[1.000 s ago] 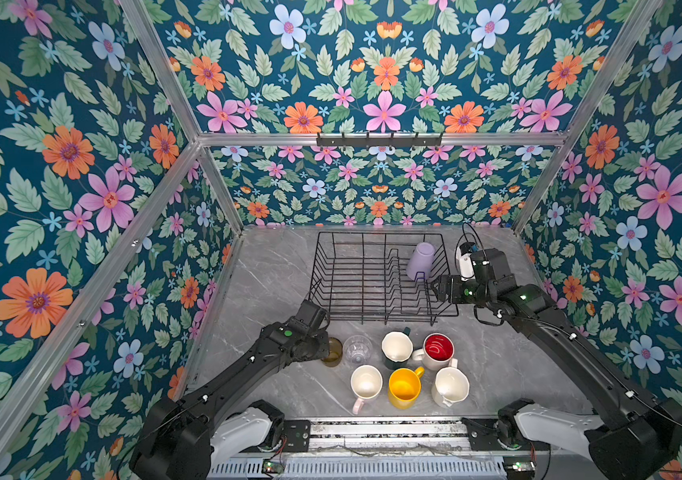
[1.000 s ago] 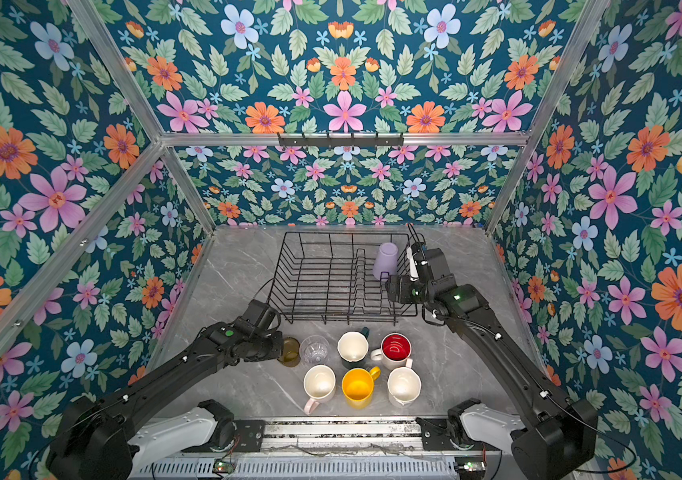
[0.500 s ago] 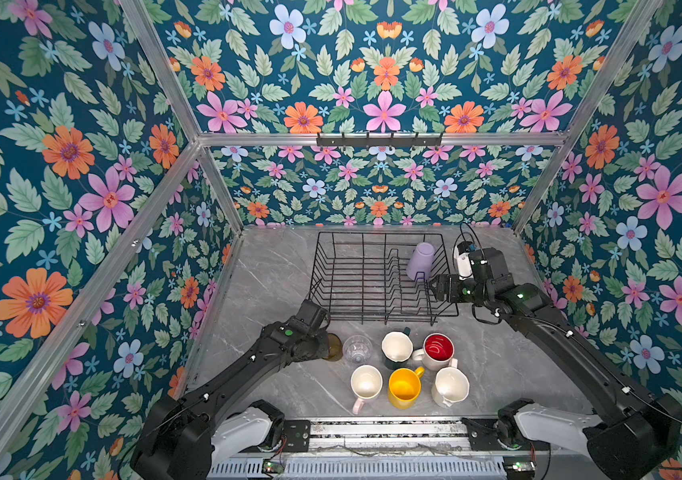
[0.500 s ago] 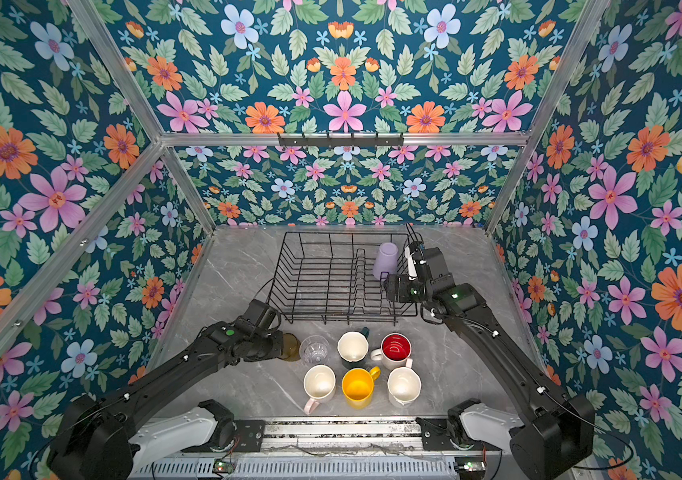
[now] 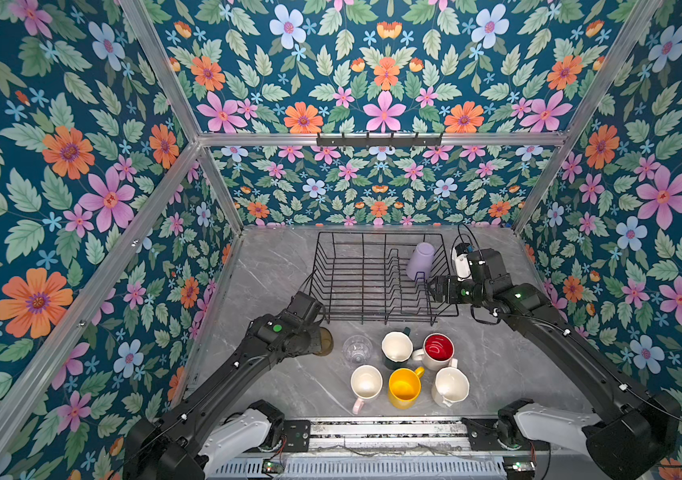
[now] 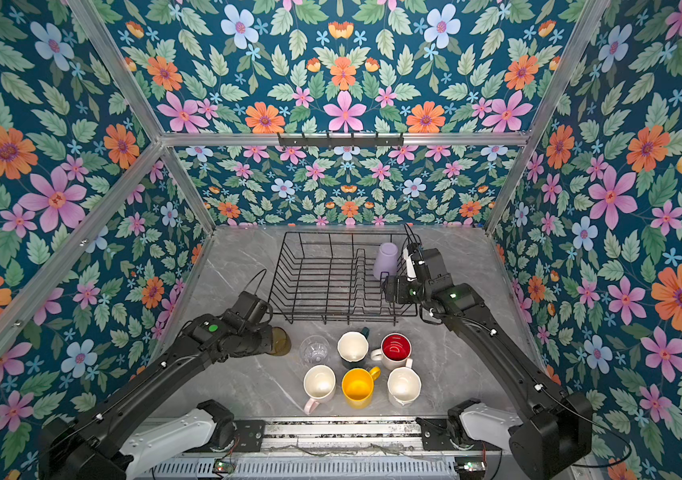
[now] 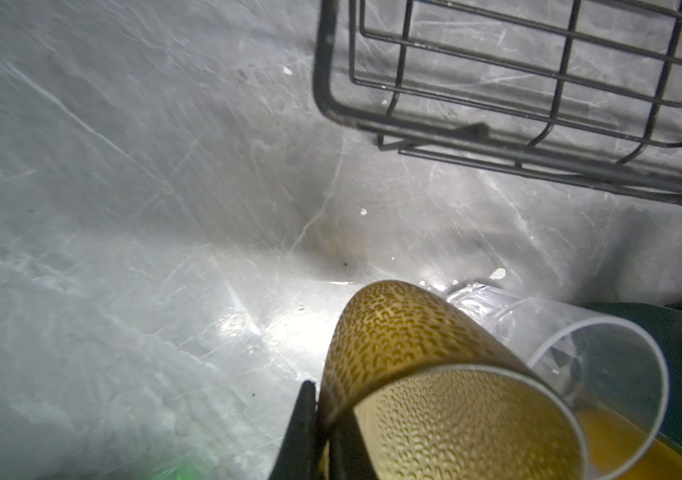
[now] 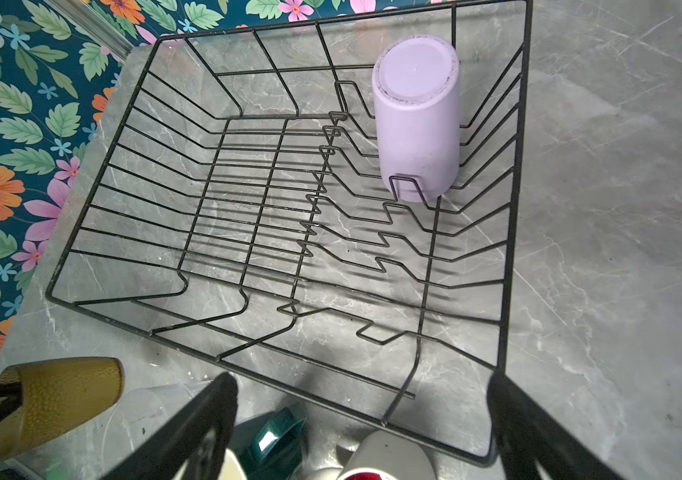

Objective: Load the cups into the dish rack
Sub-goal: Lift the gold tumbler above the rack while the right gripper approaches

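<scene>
Presently, the dish rack is found at the back of the table with 1 cup loaded: the lilac tumbler, inverted among the right-hand dividers. The right gripper is held over the rack's near right corner, jaws wide, nothing gripped. The left gripper is clamped on the rim of the olive-amber glass, which is tilted just beside the clear glass. 5 mugs are seen nearer the front. Risks are judged as follows: the thin rim pinch may slip, and the tilted glass may strike the clear glass or the rack's near wire.
</scene>
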### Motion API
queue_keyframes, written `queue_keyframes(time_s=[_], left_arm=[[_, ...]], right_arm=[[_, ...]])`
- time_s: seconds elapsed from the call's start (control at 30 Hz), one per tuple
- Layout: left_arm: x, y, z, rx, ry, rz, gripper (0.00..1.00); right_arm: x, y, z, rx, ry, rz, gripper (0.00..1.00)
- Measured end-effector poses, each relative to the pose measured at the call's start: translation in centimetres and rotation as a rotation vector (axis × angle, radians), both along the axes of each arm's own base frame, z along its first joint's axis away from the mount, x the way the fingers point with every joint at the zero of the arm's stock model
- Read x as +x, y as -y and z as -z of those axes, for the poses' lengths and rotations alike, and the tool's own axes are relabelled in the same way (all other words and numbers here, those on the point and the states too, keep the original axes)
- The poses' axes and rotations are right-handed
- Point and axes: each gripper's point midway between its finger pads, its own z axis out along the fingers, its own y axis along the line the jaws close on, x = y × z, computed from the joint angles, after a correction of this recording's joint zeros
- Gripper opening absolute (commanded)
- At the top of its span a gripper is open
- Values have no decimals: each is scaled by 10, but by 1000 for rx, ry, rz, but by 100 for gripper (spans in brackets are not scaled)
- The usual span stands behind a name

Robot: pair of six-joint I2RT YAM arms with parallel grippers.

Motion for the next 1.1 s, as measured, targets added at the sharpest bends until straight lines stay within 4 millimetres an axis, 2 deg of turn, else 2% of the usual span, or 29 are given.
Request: queue_keyframes(time_s=[0.2, 0.33, 0.47, 0.63, 0.77, 0.97, 1.1], left_arm=[[15, -5, -61, 8, 144, 16, 0], [30, 3, -103, -33, 264, 48, 0], [52, 13, -133, -119, 370, 73, 0], [77, 45, -146, -316, 433, 167, 0], [86, 77, -155, -529, 472, 279, 0], [77, 119, -177, -836, 520, 454, 0], [67, 131, -198, -959, 558, 543, 0]], right_arm=[[-1, -2, -6, 22, 9, -8, 93], [-6, -8, -16, 65, 24, -29, 93], [-12, -16, -30, 121, 49, -69, 93], [-26, -34, -49, 242, 74, -164, 93], [-42, -53, -61, 389, 81, -259, 93], [-56, -80, -89, 609, 118, -405, 93], [-59, -94, -111, 719, 143, -496, 93]])
